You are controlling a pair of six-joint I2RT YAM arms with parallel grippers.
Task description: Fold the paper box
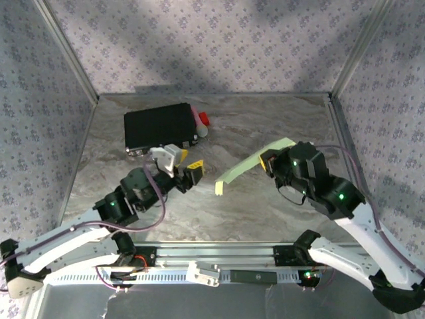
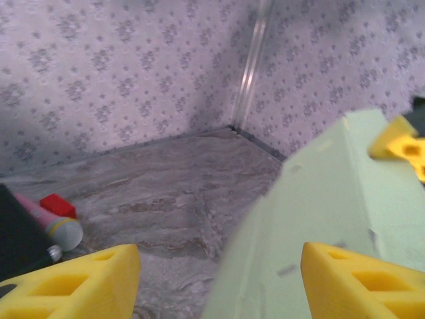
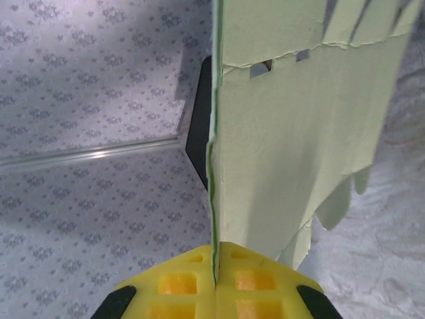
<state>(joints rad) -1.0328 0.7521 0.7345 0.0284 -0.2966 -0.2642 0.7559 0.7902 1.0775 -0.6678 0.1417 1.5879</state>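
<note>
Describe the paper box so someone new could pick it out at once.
Start from the marbled table, right of middle, where the right gripper is shut on the paper box. It is a thin pale green card sheet with cut tabs, held up on edge. The black case at far left is dark, thick and lying flat.

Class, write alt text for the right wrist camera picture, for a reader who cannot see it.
The right tool, shut, clamps the near edge of a pale green thin card sheet with die-cut slots and flaps. The sheet runs away from the camera over a grey marbled table, patterned lilac walls behind.
</note>
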